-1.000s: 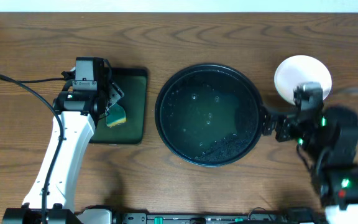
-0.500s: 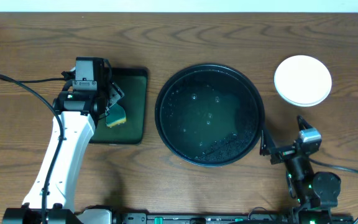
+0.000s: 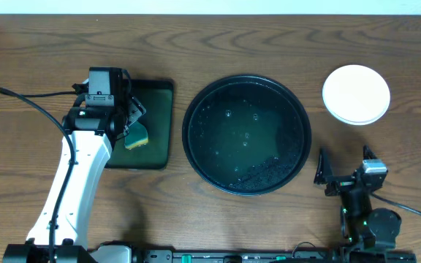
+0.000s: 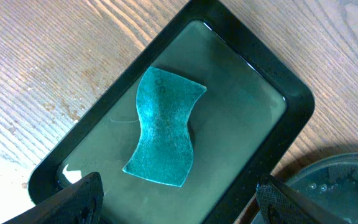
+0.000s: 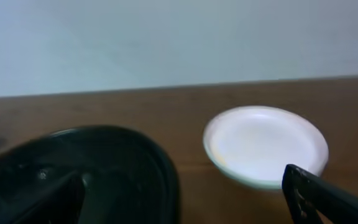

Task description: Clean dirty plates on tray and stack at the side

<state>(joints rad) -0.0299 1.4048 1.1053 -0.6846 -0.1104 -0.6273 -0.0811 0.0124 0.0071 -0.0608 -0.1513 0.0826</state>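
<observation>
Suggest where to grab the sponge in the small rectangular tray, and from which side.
Pinch the sponge across its narrowed waist, coming straight down: it lies flat in the rectangular tray, whose raised rim likely blocks side approaches. The open left gripper hangs right above it.

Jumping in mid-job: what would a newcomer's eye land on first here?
The big round black tray sits wet and plateless in the middle of the overhead view. A white plate lies apart to its upper right. On the left, a teal sponge rests in the small rectangular tray, below the open left end effector.
</observation>
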